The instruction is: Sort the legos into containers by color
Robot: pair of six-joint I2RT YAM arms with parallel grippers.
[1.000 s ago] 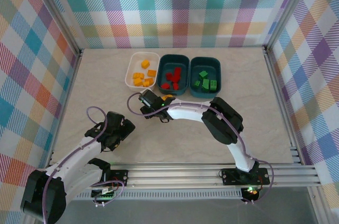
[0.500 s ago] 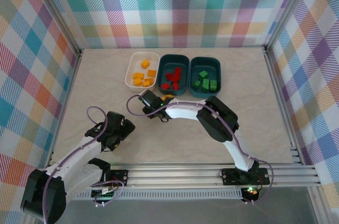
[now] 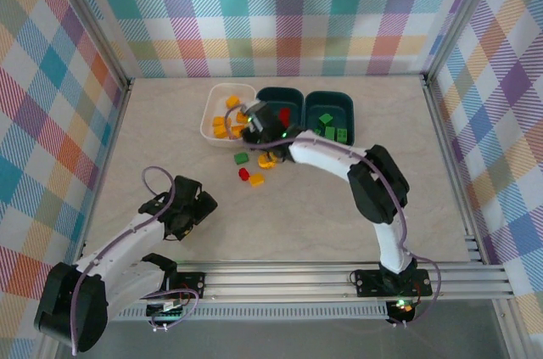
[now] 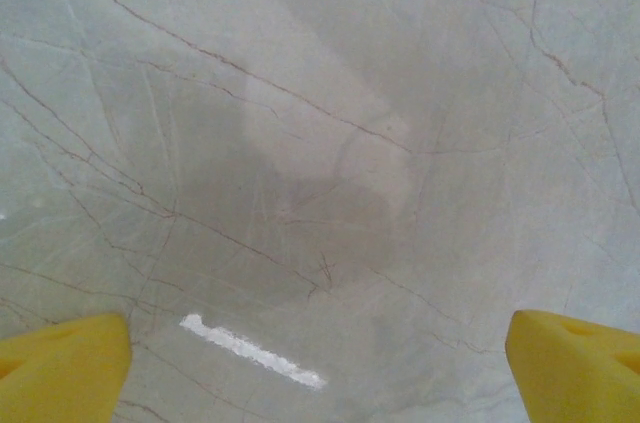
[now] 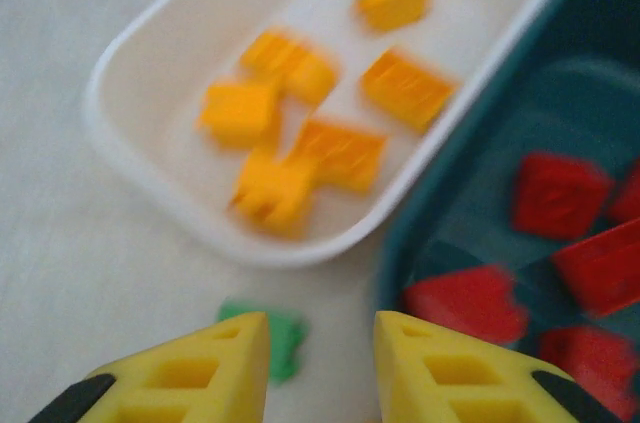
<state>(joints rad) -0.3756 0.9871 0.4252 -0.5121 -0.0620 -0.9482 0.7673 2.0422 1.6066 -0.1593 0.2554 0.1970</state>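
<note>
The white tray (image 3: 212, 126) holds several orange legos (image 5: 290, 183). To its right, the middle teal tray (image 3: 273, 92) holds red legos (image 5: 560, 193), and the right teal tray (image 3: 348, 113) holds green ones (image 3: 329, 131). On the table in front of the trays lie a green lego (image 3: 242, 158), a red one (image 3: 244, 174) and two yellow-orange ones (image 3: 256, 180). My right gripper (image 5: 320, 353) hovers over the seam between the white and middle trays. Its fingers are narrowly apart with nothing between them. My left gripper (image 4: 320, 373) stands wide open over bare table at the near left.
The right arm (image 3: 339, 159) arches across the table's middle toward the trays. Checkered walls close in the back and both sides. An aluminium rail (image 3: 297, 274) runs along the near edge. A white scuff (image 4: 250, 351) marks the tabletop under the left gripper.
The right gripper swung from the table in front of the white tray back to above the trays, its jaws narrowing. The loose bricks in front now show. The left arm barely moved.
</note>
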